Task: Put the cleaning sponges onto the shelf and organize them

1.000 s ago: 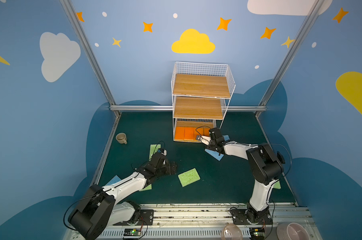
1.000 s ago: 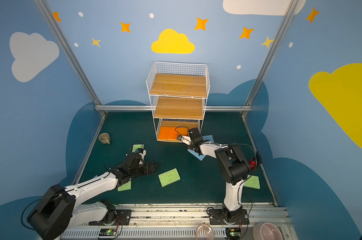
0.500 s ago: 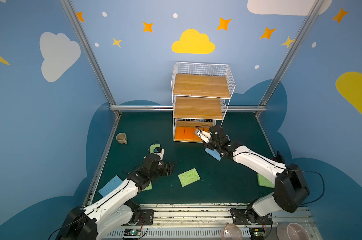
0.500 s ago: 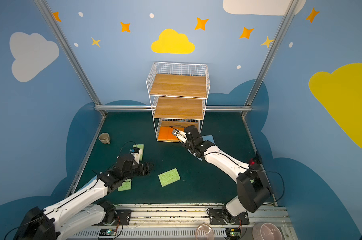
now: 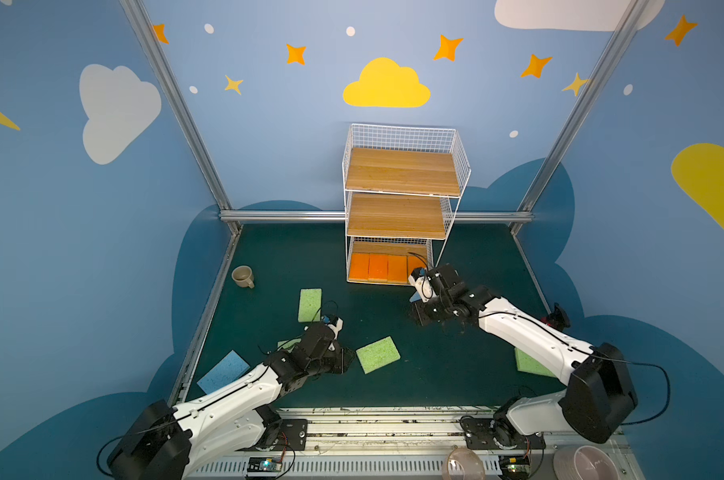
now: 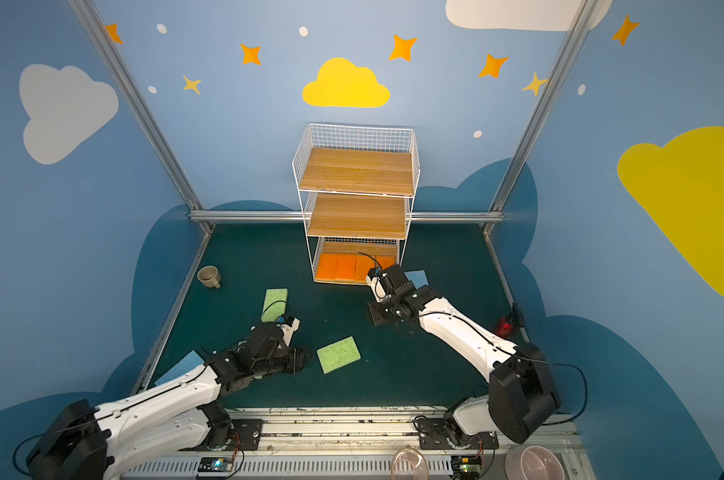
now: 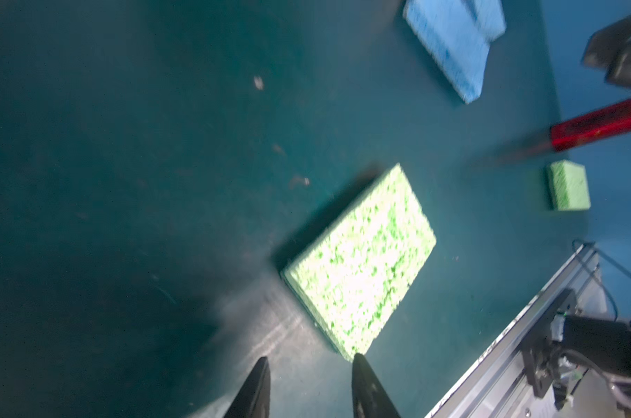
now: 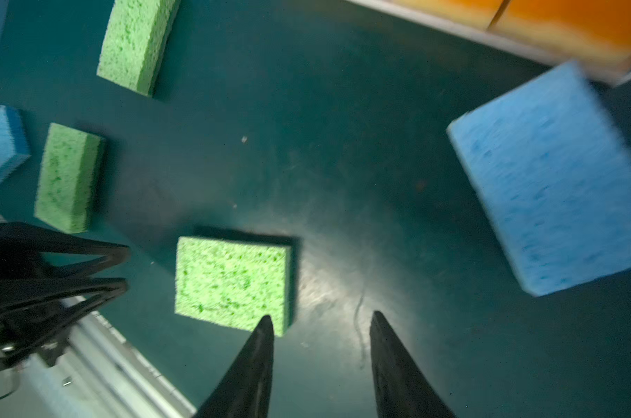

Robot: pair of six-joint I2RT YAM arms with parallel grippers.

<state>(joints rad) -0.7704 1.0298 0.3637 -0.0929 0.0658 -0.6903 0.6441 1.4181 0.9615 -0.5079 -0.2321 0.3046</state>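
The shelf (image 5: 403, 172) (image 6: 358, 172) stands at the back, and a row of orange sponges (image 5: 379, 268) (image 8: 560, 25) fills its bottom board. In both top views a green sponge (image 5: 378, 354) (image 6: 338, 354) lies mid-floor. My left gripper (image 5: 345, 359) (image 7: 308, 358) hovers open just beside it (image 7: 361, 260), and one fingertip (image 7: 359, 362) is at the sponge's corner. My right gripper (image 5: 418, 318) (image 8: 322, 316) points down in front of the shelf, open and empty. A blue sponge (image 6: 416, 277) (image 8: 552, 181) lies next to it. More green sponges (image 5: 310, 304) (image 5: 530, 363) and a blue sponge (image 5: 223, 372) lie about.
A beige cup (image 5: 242, 276) sits near the left wall. A red device (image 5: 553, 320) stands by the right wall. Another green sponge (image 5: 287, 344) is half hidden under the left arm. Bowls (image 5: 584, 463) sit beyond the front rail (image 5: 393, 419).
My right gripper has drawn back from the shelf's bottom tier and turned down toward the floor. My left gripper has shifted toward the mid-floor green sponge. Both pairs of jaws have narrowed.
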